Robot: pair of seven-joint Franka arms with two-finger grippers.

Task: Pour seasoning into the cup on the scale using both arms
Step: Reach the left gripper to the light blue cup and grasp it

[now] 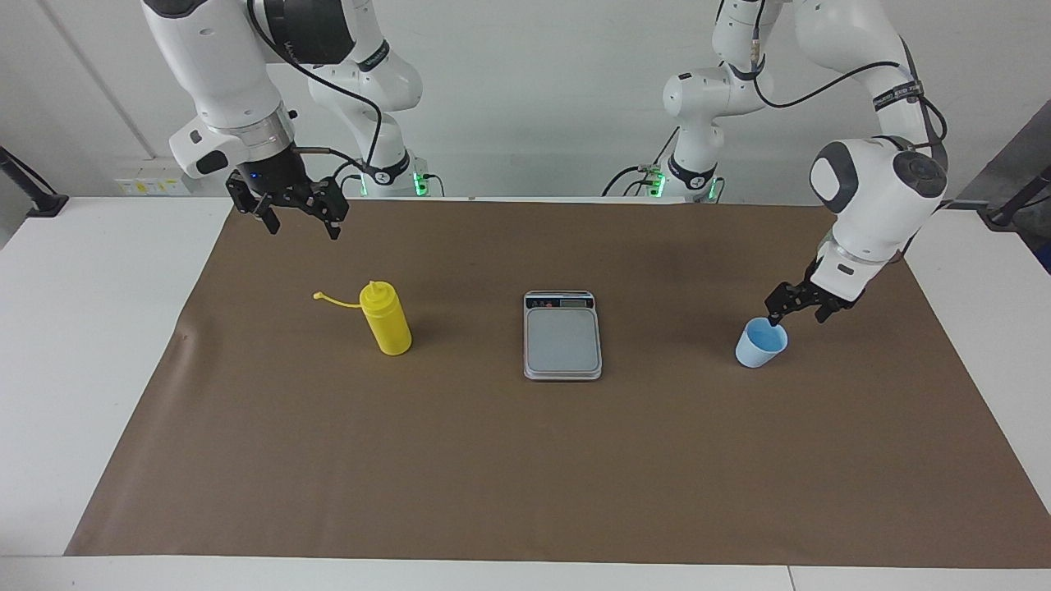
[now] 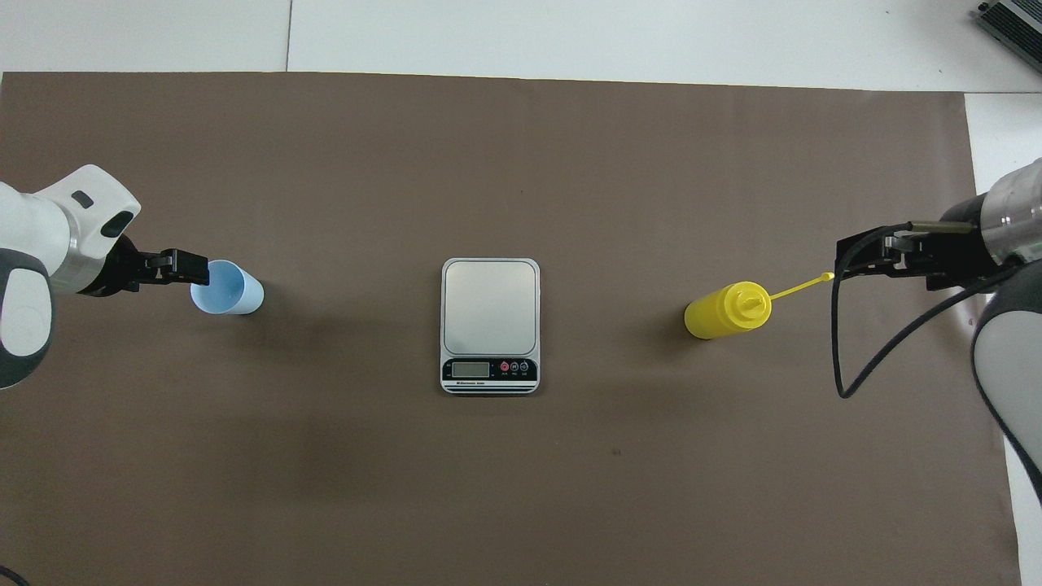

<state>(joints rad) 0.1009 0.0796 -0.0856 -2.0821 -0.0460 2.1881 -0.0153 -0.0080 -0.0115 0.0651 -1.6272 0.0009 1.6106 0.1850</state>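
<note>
The yellow seasoning bottle stands upright on the brown mat toward the right arm's end of the table, its cap strap sticking out sideways; it also shows in the overhead view. The light-blue cup stands toward the left arm's end. The silver scale lies between them, bare, with its display strip on the edge nearer the robots. My left gripper is low and open, one finger at the cup's rim. My right gripper is open and empty, raised over the mat beside the bottle.
The brown mat covers most of the white table. A black cable loops down from the right arm's wrist. Both arm bases stand at the table's edge nearest the robots.
</note>
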